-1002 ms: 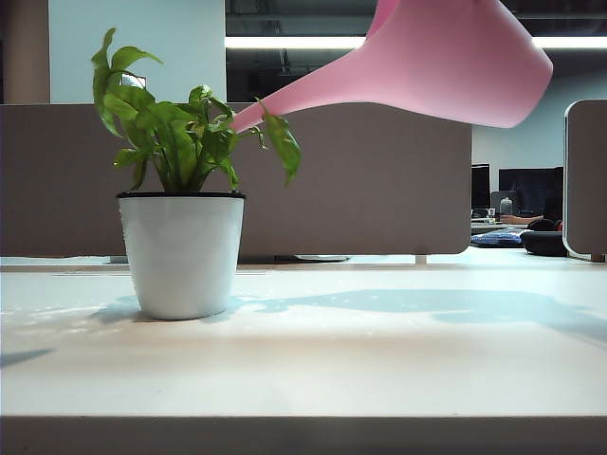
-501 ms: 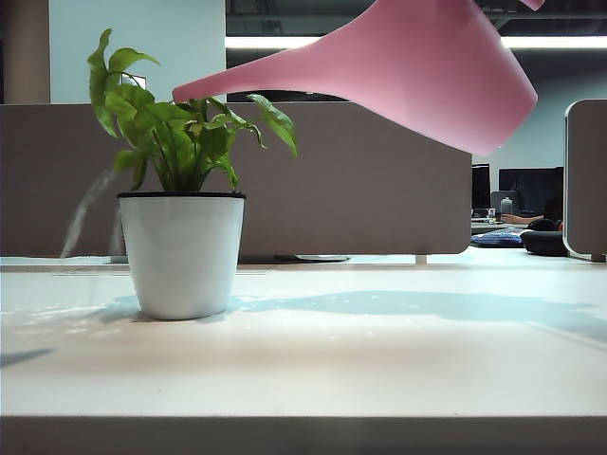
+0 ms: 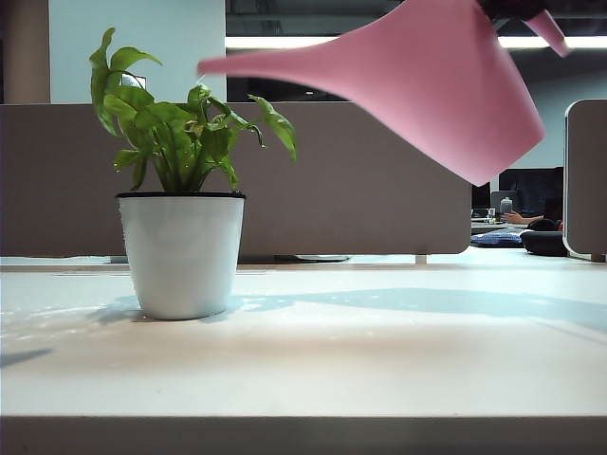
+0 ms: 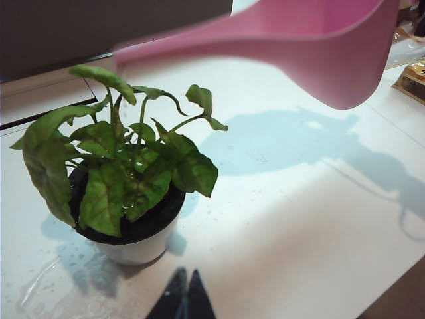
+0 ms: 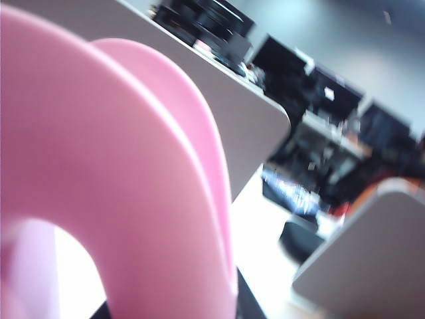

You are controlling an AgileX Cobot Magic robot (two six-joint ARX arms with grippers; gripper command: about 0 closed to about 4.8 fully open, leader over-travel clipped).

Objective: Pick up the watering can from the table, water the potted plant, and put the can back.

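The pink watering can (image 3: pixel 446 85) hangs high over the table (image 3: pixel 379 360), its spout about level and its tip above the leaves of the potted plant (image 3: pixel 180 251). My right gripper (image 3: pixel 507 8) shows only as a dark bit at the can's top. In the right wrist view that gripper (image 5: pixel 169 309) is shut on the arched pink handle (image 5: pixel 133 166), dark fingers on both sides of it. My left gripper (image 4: pixel 185 278) is shut and empty, well above the table (image 4: pixel 299 219). The can (image 4: pixel 319 46) passes over the plant there.
Grey partition panels (image 3: pixel 379 180) stand behind the table, and another (image 3: pixel 586 180) at the right. Wet patches (image 4: pixel 46 292) lie on the tabletop beside the pot. The table's thick front edge (image 3: pixel 303 434) is nearest the exterior camera.
The can has tipped back: its spout rose from among the leaves to about level, and its body swung down to the right. The left gripper has not moved.
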